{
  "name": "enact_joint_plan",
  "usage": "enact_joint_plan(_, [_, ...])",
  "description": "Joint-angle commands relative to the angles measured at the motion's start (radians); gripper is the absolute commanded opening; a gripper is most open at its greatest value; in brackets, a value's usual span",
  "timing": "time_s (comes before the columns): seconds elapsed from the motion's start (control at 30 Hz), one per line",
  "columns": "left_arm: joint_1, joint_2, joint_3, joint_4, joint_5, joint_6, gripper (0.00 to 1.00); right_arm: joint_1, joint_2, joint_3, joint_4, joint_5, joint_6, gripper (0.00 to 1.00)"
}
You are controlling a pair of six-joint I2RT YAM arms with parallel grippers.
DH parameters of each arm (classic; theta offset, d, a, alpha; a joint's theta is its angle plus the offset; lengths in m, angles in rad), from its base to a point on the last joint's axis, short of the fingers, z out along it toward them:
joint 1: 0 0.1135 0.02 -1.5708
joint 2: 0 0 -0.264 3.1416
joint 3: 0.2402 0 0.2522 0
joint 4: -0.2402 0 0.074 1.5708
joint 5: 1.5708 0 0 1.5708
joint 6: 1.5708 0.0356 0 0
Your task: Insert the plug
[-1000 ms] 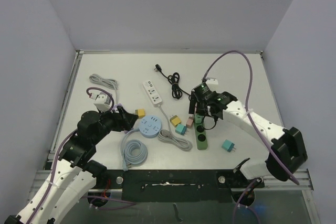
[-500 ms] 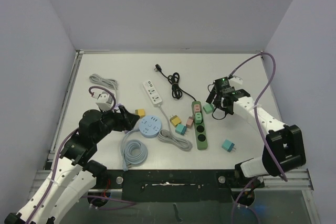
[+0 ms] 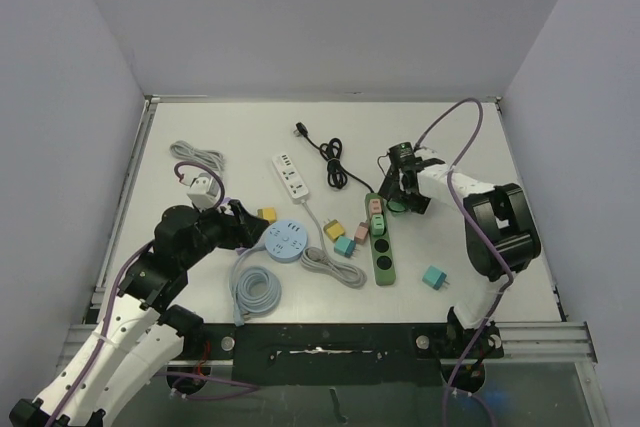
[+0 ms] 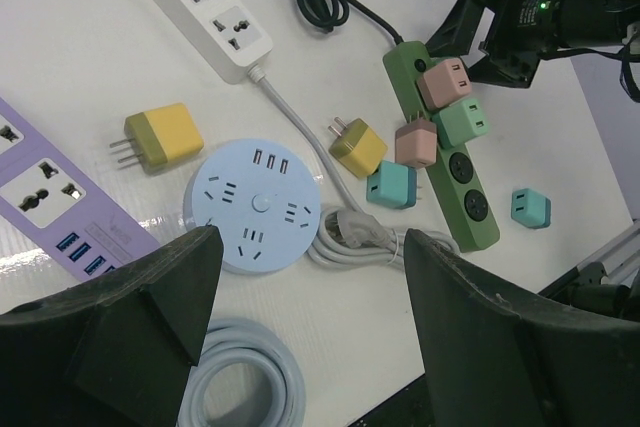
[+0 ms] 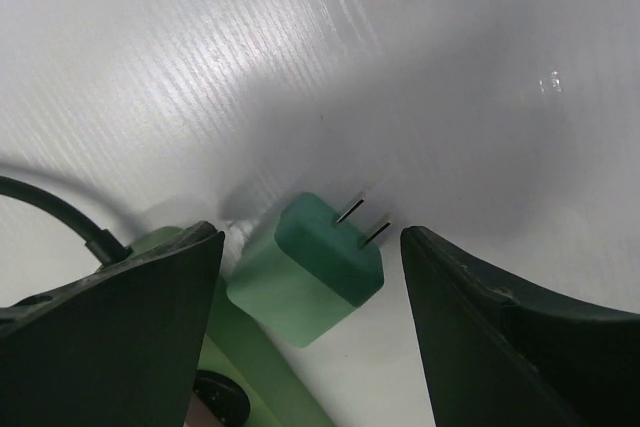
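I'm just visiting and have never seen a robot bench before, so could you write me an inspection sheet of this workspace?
Surface: white table, evenly lit.
Job's things: green power strip with a pink plug and a mint plug on it; a green plug lies beside its end, prongs bare, not inserted.
Clutter: white power strip, round blue hub, purple strip, yellow plug, teal plug.
Grippers: right gripper open, fingers either side of the green plug; left gripper open, empty, near the round blue hub.
Cables: black cable, grey coil, blue-grey coil.
Surroundings: plain pale walls on three sides.
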Motion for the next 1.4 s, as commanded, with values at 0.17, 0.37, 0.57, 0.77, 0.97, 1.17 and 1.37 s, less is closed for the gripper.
enact_joint_plan(0.17, [0.0, -0.006, 0.027, 0.065, 0.015, -0.01, 0.72, 0.017, -0.024, -0.02, -0.012, 0.041, -0.019, 0.66])
enact_joint_plan(0.37, [0.0, 0.005, 0.031, 0.078, 0.026, -0.022, 0.72, 0.021, -0.078, -0.096, -0.001, 0.03, -0.031, 0.55])
enact_joint_plan(0.57, [0.0, 0.019, 0.026, 0.116, 0.056, -0.062, 0.72, 0.025, -0.132, -0.164, 0.078, -0.004, -0.093, 0.28])
enact_joint_plan(0.77, [0.0, 0.041, 0.023, 0.169, 0.106, -0.149, 0.72, 0.086, -0.272, -0.185, 0.117, 0.036, -0.201, 0.25])
enact_joint_plan(0.97, [0.0, 0.088, 0.008, 0.293, 0.194, -0.289, 0.72, 0.217, -0.461, -0.18, 0.138, 0.017, -0.375, 0.25])
enact_joint_plan(1.17, [-0.005, 0.192, -0.044, 0.523, 0.306, -0.473, 0.72, 0.38, -0.636, -0.222, 0.28, -0.196, -0.555, 0.25])
enact_joint_plan(1.37, [-0.015, 0.298, -0.047, 0.617, 0.345, -0.559, 0.72, 0.516, -0.679, -0.275, 0.361, -0.331, -0.697, 0.26])
